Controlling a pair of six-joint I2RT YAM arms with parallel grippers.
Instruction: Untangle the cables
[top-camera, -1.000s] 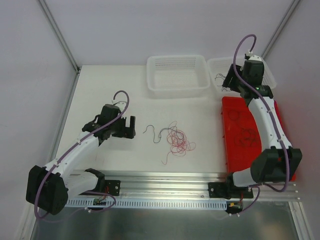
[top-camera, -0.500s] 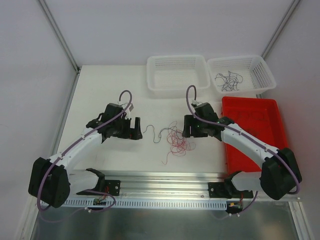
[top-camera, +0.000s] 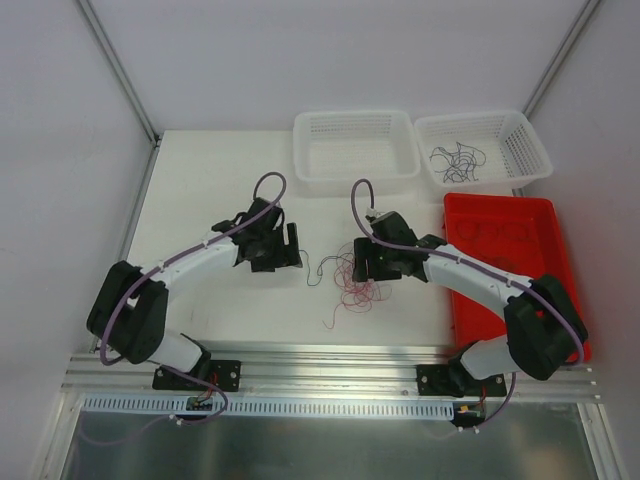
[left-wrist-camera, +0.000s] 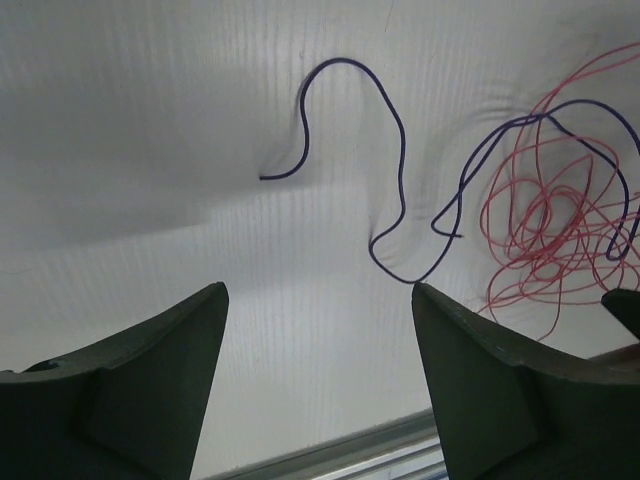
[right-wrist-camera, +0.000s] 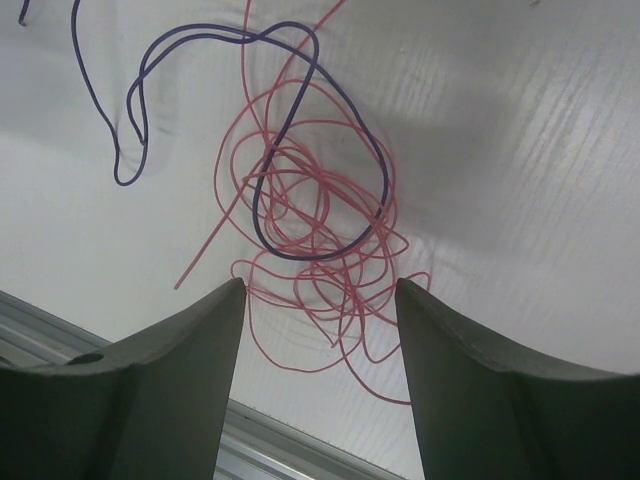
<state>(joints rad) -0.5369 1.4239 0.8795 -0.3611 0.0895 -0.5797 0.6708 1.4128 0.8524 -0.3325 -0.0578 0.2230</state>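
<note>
A tangle of thin red cable (top-camera: 358, 287) lies on the white table with a purple cable (top-camera: 317, 268) looping out of its left side. My left gripper (top-camera: 292, 248) is open and empty just left of the purple cable's free end. In the left wrist view the purple cable (left-wrist-camera: 340, 62) and the red tangle (left-wrist-camera: 540, 235) lie ahead of the open gripper (left-wrist-camera: 318, 290). My right gripper (top-camera: 368, 264) is open and hovers over the tangle's right part. In the right wrist view the red loops (right-wrist-camera: 310, 215) and a purple loop (right-wrist-camera: 230, 35) lie between and beyond the open gripper (right-wrist-camera: 320, 284).
An empty white basket (top-camera: 355, 178) stands at the back centre. A second white basket (top-camera: 532, 150) at the back right holds black cables (top-camera: 458, 157). A red tray (top-camera: 535, 270) lies on the right. A metal rail (top-camera: 330, 362) runs along the near edge.
My right arm has swung from the back right basket down to the tangle. My left gripper has moved right, towards the purple cable's end. The cables lie as before.
</note>
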